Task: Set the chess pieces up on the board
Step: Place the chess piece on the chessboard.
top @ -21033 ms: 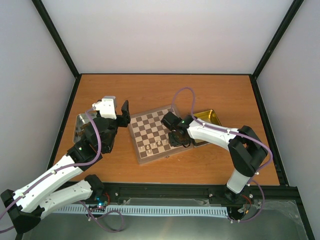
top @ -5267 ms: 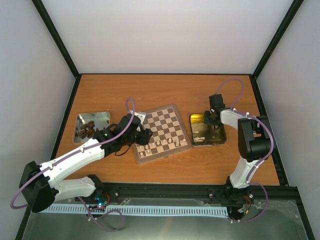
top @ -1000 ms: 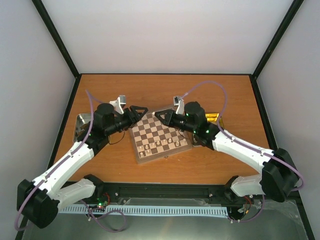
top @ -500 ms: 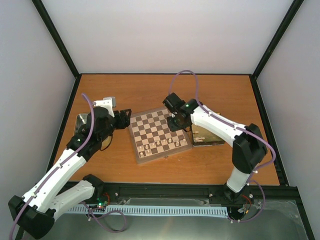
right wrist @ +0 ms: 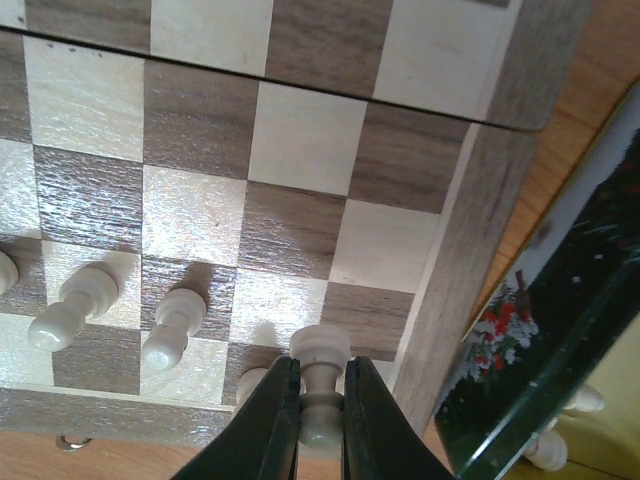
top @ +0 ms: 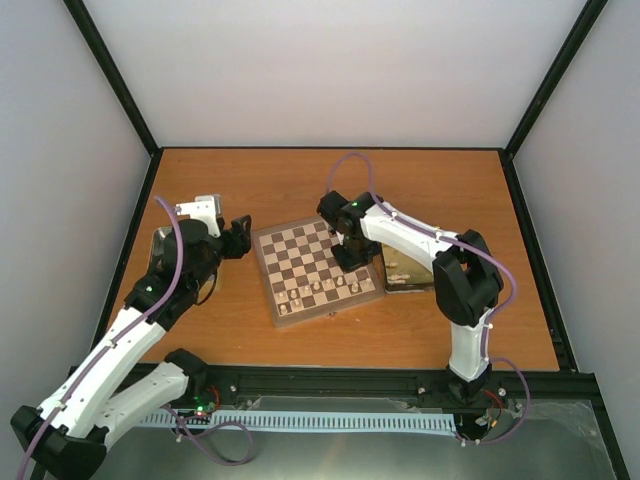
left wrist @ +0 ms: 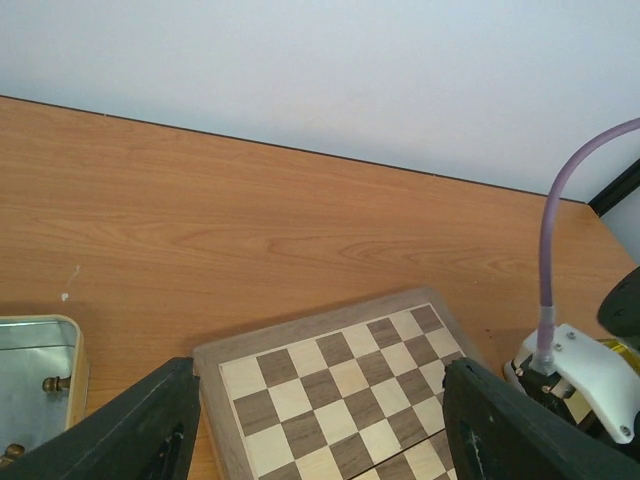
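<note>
- Tray (left wrist: 76,345): silver, at the bench's (top: 330,190) left side, with a few dark pieces (left wrist: 54,383) lying in it. It sits just beside the board's left edge.
- Left end effector (top: 238,237): its fingers stand wide apart with nothing between them. A second ago it was poised over the board's far left corner and about as open. It has since drawn back towards the tray. This looks like a reach for a dark piece, though none is on the board yet.
- Board (top: 300,255): lies flat mid-bench, turned slightly. A row of white pieces (top: 318,290) stands along its near side. The far half is bare.
- Right end effector (right wrist: 320,402): clamped shut on one white piece (right wrist: 320,350), gripped at the waist, with the head showing above the fingertips. A second ago this arm hung over the board's far side. Now it is down over the near right corner, at the end of the white row and just inside the border. Whether the piece's foot touches the square cannot be told.
- What that means: the white row is probably about to gain one more piece. Letting go upright matters, since the neighbours stand close.
- Tin (top: 412,278): gold, just beside the board's right edge. At least two white pieces still lie inside, so much of the set-up remains.
</note>
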Motion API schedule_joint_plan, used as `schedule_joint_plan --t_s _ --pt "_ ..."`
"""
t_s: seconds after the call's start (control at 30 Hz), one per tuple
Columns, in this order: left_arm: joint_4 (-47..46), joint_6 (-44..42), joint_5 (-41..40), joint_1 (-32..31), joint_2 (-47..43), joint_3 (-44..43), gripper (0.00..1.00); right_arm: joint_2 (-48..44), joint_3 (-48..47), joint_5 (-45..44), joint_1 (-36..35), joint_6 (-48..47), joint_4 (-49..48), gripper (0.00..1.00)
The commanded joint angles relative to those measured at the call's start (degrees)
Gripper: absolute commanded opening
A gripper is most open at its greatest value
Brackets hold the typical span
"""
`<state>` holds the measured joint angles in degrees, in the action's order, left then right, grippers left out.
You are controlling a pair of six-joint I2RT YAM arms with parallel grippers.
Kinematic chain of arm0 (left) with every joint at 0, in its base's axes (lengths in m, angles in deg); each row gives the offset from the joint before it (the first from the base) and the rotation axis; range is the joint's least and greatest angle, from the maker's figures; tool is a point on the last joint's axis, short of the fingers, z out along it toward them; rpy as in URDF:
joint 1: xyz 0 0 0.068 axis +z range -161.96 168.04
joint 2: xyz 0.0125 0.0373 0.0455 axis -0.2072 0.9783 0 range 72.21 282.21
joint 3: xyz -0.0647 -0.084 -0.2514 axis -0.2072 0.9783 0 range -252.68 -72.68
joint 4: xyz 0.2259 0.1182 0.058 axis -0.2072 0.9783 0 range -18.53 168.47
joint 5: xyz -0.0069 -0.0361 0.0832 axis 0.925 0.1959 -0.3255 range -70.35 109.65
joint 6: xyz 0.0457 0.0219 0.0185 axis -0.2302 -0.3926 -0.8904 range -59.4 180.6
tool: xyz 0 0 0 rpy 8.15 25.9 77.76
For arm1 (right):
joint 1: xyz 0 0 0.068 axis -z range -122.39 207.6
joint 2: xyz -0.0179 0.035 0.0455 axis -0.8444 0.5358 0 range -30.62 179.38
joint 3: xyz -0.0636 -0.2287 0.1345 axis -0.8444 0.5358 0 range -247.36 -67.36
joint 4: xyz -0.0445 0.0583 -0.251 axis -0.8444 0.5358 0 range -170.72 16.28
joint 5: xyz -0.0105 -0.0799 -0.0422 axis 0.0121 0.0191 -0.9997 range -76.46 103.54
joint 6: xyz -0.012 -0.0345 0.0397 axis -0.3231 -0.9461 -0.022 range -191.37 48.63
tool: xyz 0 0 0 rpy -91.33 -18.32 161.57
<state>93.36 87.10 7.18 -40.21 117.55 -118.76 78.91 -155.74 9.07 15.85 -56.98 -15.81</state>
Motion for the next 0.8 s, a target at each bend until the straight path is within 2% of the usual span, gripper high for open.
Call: schedule_joint_plan --t_s 0.0,0.77 --pt "-0.08 -1.45 -1.51 -0.23 -1.26 0.06 0.67 1.79 -1.18 2.64 0.10 -1.12 0.99 0.10" --pt "-0.07 -1.10 -1.50 -0.23 -1.26 0.29 0.67 5.47 0.01 5.35 0.01 -2.08 0.09 0.13"
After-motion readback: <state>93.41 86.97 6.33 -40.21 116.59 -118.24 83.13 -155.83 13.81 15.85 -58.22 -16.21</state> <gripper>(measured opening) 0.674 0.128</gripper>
